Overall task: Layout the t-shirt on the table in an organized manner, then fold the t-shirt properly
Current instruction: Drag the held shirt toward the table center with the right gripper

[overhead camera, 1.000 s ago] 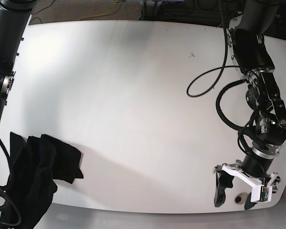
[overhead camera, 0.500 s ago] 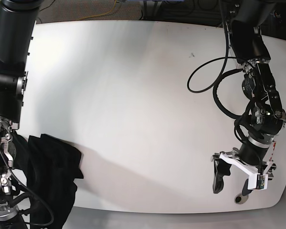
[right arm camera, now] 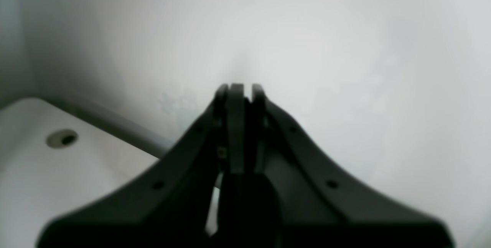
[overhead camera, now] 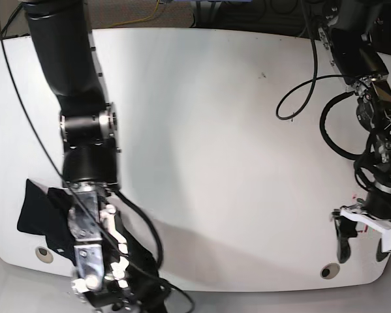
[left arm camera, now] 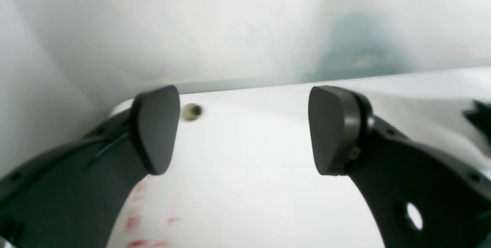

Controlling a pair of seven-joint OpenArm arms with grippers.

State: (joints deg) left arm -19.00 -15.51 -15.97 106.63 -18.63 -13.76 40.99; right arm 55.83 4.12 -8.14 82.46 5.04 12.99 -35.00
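The black t-shirt hangs from my right gripper over the front left of the white table. Part of it is hidden behind my right arm in the base view. My right gripper is held high near the front edge, largely hidden in the base view. In the right wrist view it is shut, with dark cloth pinched between the fingers. My left gripper hovers open and empty over the front right corner. In the left wrist view its pads stand wide apart above bare table.
One round metal insert sits near the front left corner, also in the right wrist view. Another is at the front right, seen in the left wrist view. Red marks lie under the left gripper. Black cables hang at the right.
My right arm has swung in over the front left of the table, and the t-shirt has moved with it. My left gripper has shifted right, still open.
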